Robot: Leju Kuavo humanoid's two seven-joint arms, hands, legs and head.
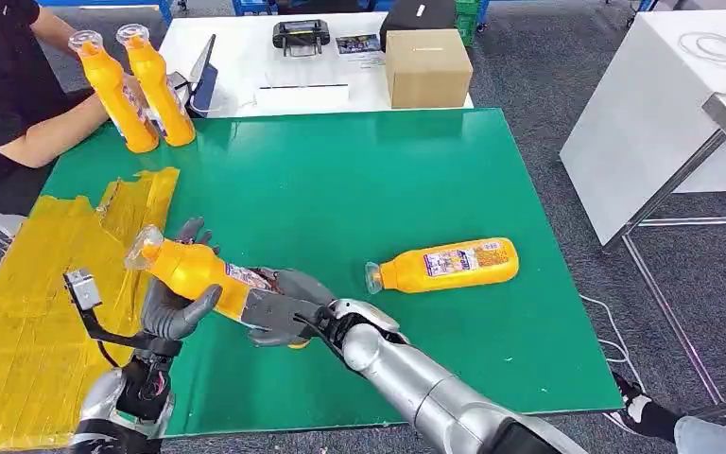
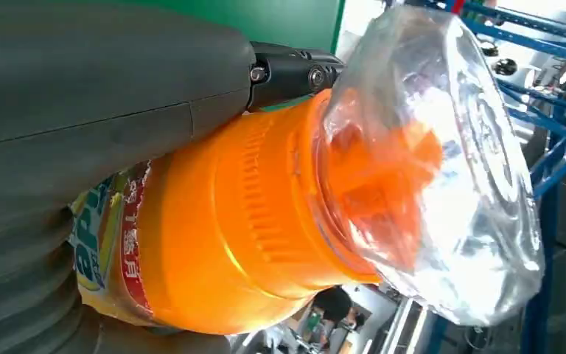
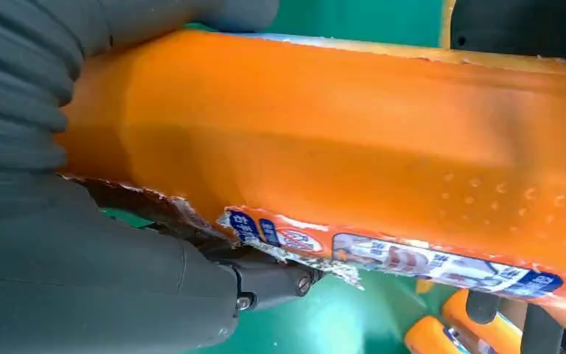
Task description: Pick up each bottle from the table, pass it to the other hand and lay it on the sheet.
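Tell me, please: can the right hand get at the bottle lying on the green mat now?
Not yet: the right hand grips the held bottle together with the left hand. The lying bottle itself lies unobstructed.

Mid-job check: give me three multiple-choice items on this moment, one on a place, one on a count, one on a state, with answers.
1. Where does the loose bottle lie?
A. on the green mat
B. on the yellow sheet
C. on the cardboard box

2. How many orange bottles stand by the person?
A. none
B. two
C. four

3. What grips the held bottle?
A. left robot hand alone
B. nothing
C. both robot hands

Answers: 1 A, it lies on its side on the green mat, apart from the yellow sheet. 2 B, two stand upright together there. 3 C, the left robot hand and right robot hand both wrap it.
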